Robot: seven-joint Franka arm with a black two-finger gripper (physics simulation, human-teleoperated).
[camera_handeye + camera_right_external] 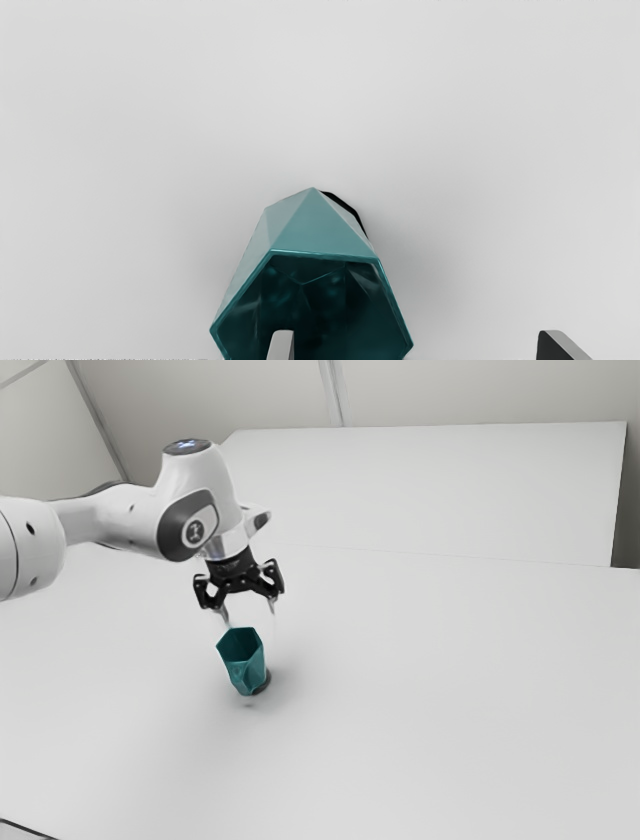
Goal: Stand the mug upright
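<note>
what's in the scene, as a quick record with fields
object: teal faceted mug
mouth: upward, toward the claw
exact tilt: unclear
beside its lower part: dark piece
surface: plain pale table
claw: open, above the mug
fingers: wide apart, one overlapping the mouth in the wrist view, the other off to the mug's side

Mug (pixel 246 665): teal, glossy, faceted; many-sided mouth, darker inside, body narrowing downward. Mouth faces upward, body seems to lean. Dark piece by its base, at 4 o'clock in the exterior view. Sits toward 8 o'clock from that view's centre; contact with the tabletop (pixel 430 690) unclear.
</note>
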